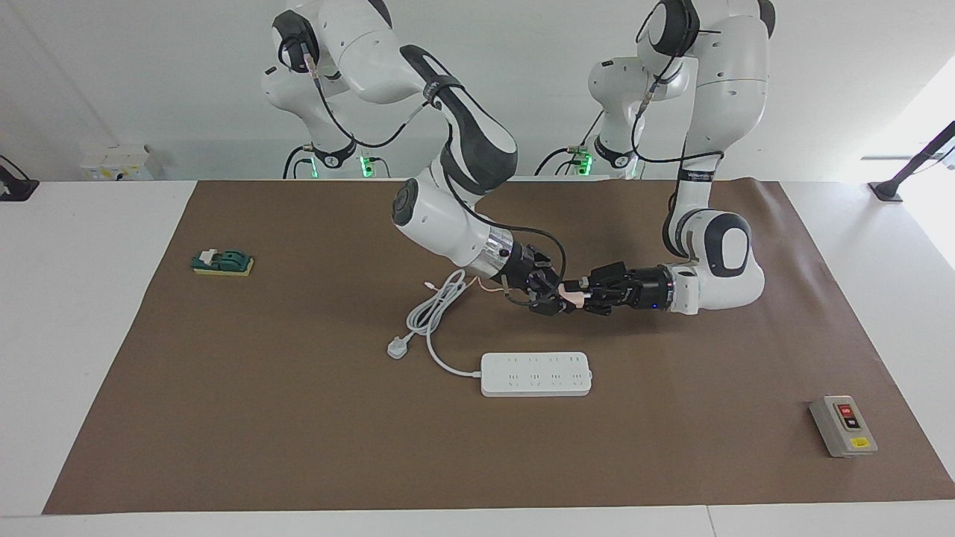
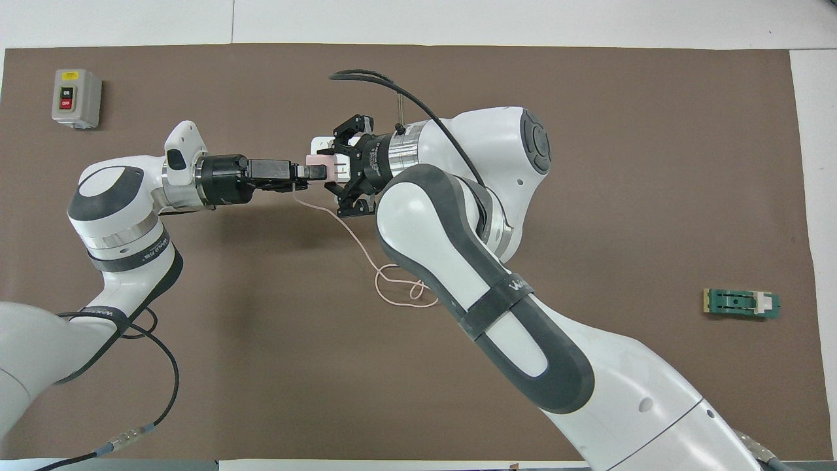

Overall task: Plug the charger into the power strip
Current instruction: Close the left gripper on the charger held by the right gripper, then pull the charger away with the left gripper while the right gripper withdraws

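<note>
My left pincer [image 1: 578,296] and right pincer [image 1: 558,297] both pinch the small pale-pink cube charger [image 1: 570,296], mostly hidden between them. It hangs over the brown desk [image 1: 298,418]. The long smooth white plastic power strip [image 1: 536,374] lies farther out, half hidden from above.

Glossy white plastic power strip [image 1: 536,374] lies on a matt brown paper-like mat [image 1: 298,432].

Both arms are glossy white with dark grey joint bands, silver wrist rings, black cables looped along them and green lights glowing at their bases.
</note>
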Controlling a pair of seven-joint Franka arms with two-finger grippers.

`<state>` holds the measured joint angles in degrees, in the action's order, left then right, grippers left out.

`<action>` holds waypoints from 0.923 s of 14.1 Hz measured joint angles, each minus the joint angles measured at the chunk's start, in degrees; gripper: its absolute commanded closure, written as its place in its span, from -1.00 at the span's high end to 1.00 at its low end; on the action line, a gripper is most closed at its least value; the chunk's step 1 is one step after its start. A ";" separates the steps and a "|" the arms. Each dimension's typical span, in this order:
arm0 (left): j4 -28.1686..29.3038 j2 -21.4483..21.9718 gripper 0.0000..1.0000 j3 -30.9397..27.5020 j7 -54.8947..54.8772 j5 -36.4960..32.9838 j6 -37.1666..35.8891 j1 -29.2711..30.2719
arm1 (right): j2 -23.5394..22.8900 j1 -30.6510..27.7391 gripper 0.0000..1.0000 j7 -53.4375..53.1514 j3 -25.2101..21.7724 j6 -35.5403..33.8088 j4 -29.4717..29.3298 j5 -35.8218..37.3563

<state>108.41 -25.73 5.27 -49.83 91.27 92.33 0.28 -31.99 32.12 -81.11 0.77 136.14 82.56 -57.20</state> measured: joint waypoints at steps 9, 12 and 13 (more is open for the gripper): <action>-11.83 0.31 -1.00 -0.88 8.89 -14.86 0.23 1.44 | -0.09 0.27 1.00 -0.01 -0.14 -0.53 -0.08 0.04; -21.00 0.96 -1.00 -0.97 22.76 -26.73 0.20 2.68 | -0.07 -0.40 1.00 -0.01 -0.76 -2.15 -0.24 0.08; -23.38 1.20 -1.00 -0.95 26.84 -30.79 0.08 2.79 | -0.03 -1.13 1.00 -0.01 -0.93 -3.02 -0.46 0.18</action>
<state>85.03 -24.53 4.32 -22.99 60.47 92.41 3.06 -32.02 30.99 -81.11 -0.16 133.11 82.10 -57.01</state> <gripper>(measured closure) 0.692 0.000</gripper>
